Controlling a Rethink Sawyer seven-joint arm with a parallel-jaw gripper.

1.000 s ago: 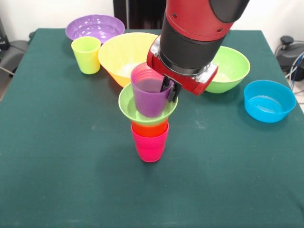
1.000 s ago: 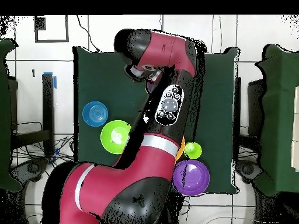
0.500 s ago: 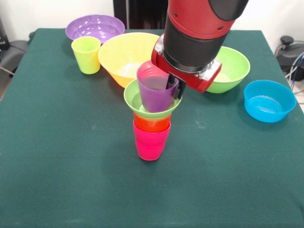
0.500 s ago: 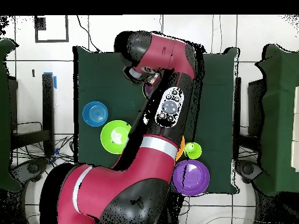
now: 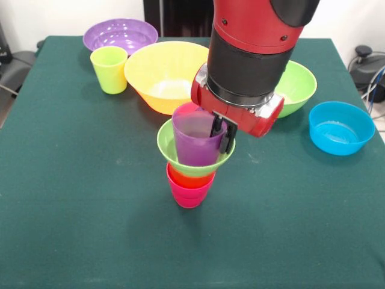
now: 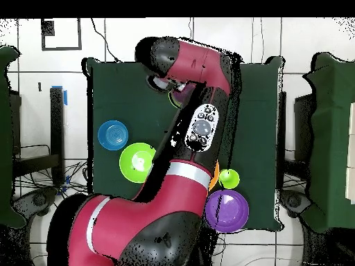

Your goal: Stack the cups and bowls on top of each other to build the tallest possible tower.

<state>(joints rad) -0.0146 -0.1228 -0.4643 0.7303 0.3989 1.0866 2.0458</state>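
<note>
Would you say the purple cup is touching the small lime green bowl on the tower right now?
Touching. In the front view the purple cup sits down inside the small lime green bowl, its lower part hidden below the bowl's rim, while the gripper grips the cup's rim.

Bright, even light falls from above in the front view. The tower [image 5: 192, 162] throws only a faint, soft shadow on the green table [image 5: 78, 205]. Glossy bowls show small white glints. Focus is crisp throughout.

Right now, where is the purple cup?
In the front view, the purple cup sits mid-table inside the small green bowl atop the tower, in front of the orange-yellow bowl, with the gripper on its right rim.
</note>
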